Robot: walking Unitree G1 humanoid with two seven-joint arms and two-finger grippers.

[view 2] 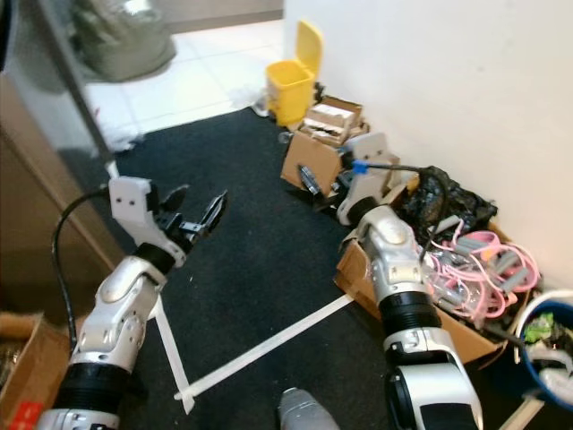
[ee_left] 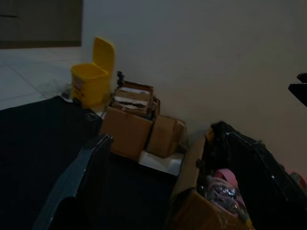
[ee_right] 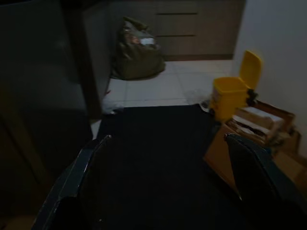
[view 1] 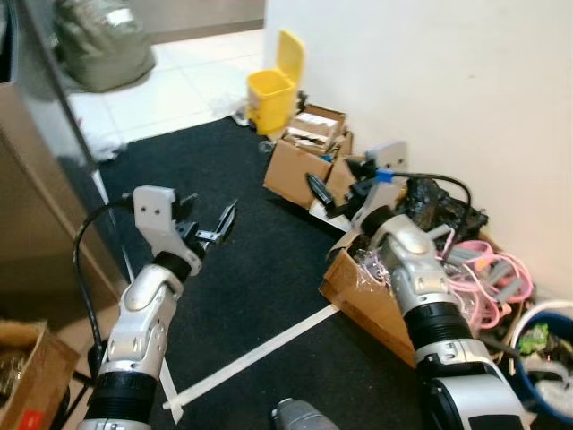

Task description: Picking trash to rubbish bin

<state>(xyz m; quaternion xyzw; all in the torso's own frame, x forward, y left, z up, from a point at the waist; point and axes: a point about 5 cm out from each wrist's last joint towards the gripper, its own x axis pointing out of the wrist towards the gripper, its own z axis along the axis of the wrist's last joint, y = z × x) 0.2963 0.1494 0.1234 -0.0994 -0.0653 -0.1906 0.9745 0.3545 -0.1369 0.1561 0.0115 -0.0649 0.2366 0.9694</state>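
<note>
Left end effector [view 1: 208, 223] spread, raised over black mat [view 1: 242, 269]. Right end effector [view 1: 333, 190] spread, empty, beside cardboard boxes [view 1: 295, 166]. Yellow bin [view 1: 271, 94], lid up, far against wall.

- The two eye views look forward and down from the head onto a black mat [view 1: 242, 269], both arms reaching up into frame
- They share nearly the same scene: the yellow bin [view 1: 273, 90] by the white wall [view 2: 466, 81] and the cardboard boxes [view 2: 313, 152] along it
- The left wrist view faces along its fingers toward the wall, low and near the boxes [ee_left: 127, 129], bin beyond
- The right wrist view faces across the mat to a tiled floor [ee_right: 158, 88] and a green bag [ee_right: 136, 50], bin at one side
</note>
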